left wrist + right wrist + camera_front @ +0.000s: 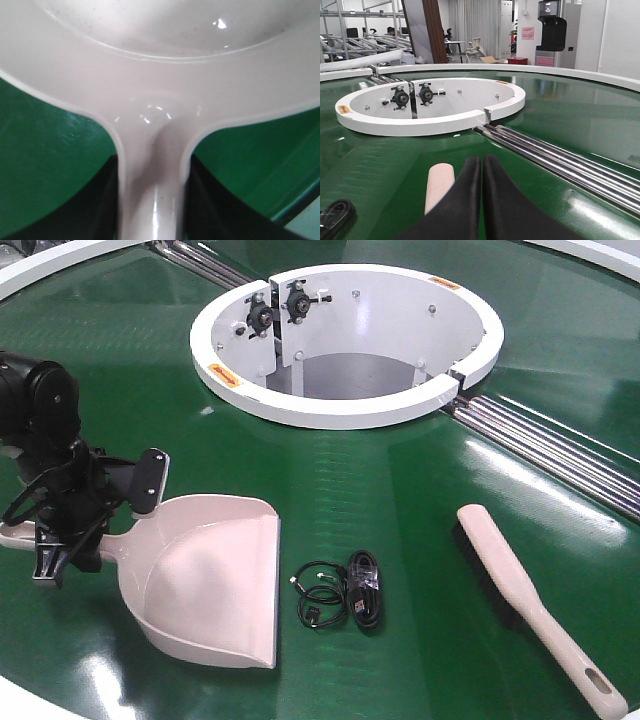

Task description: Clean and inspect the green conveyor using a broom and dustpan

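The left gripper's [62, 540] jaws are pinched on the dustpan's [210, 590] thin handle. In the left wrist view its dark fingers [100, 215] press against both sides of the pale handle, just below where it widens into the scoop. The right gripper's [482, 170] jaws are pressed together with nothing between them, and they point sideways, well above the belt.

In the front view, the dustpan lies on the green conveyor [400, 490] at about 8 o'clock from the white ring opening [350, 412]. Its handle points to 9 o'clock and its wide mouth faces 3 o'clock. Just beside the mouth, at about 6 o'clock from the ring, is a bundled black cable [345, 595]. It lies apart from the scoop's edge.

Farther right, at about 4 o'clock from the ring, the broom [520, 590] lies flat on the belt and nothing holds it. Its bristle end is toward 11 o'clock and its slotted handle toward 5 o'clock. In the right wrist view its pale rounded end shows just to the left of the closed fingers, but they do not touch.

Steel rods [545, 445] run from the ring toward 4 o'clock, beyond the broom.
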